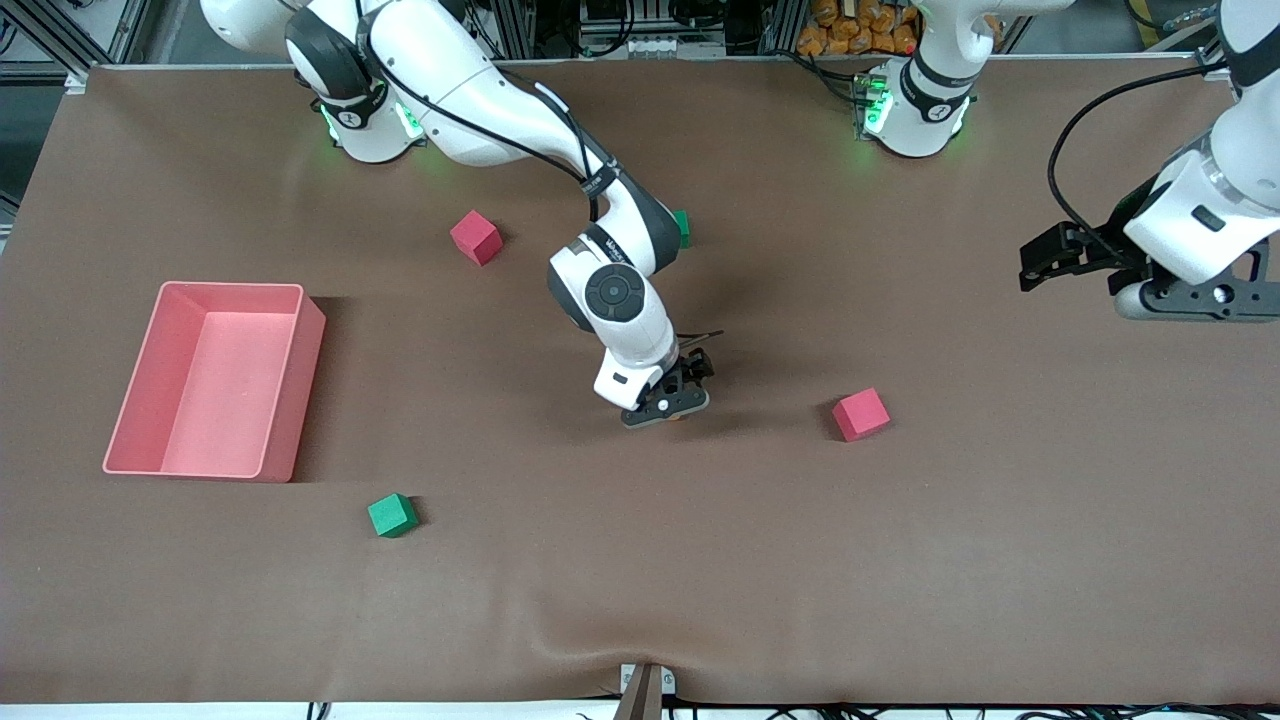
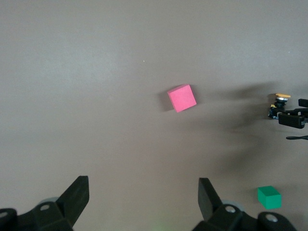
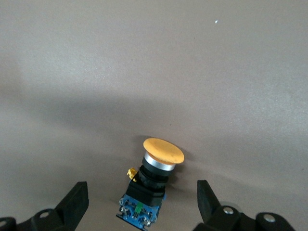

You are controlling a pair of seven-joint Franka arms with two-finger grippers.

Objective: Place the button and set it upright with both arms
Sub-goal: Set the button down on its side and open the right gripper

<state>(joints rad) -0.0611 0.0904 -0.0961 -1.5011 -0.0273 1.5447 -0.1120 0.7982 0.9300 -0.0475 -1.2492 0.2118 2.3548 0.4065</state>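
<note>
Right pincer (image 3: 139,202) open, w/ button (image 3: 153,180) between its fingers.

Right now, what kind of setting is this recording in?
Likely a robotics lab: two white jointed robot arms at a brown-covered table, with aluminium framing and cables along its edge near their bases.

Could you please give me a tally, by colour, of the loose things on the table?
Red cubes: 2
Green cubes: 2
Pink bin: 1
Orange-capped button: 1
Total: 6
</note>
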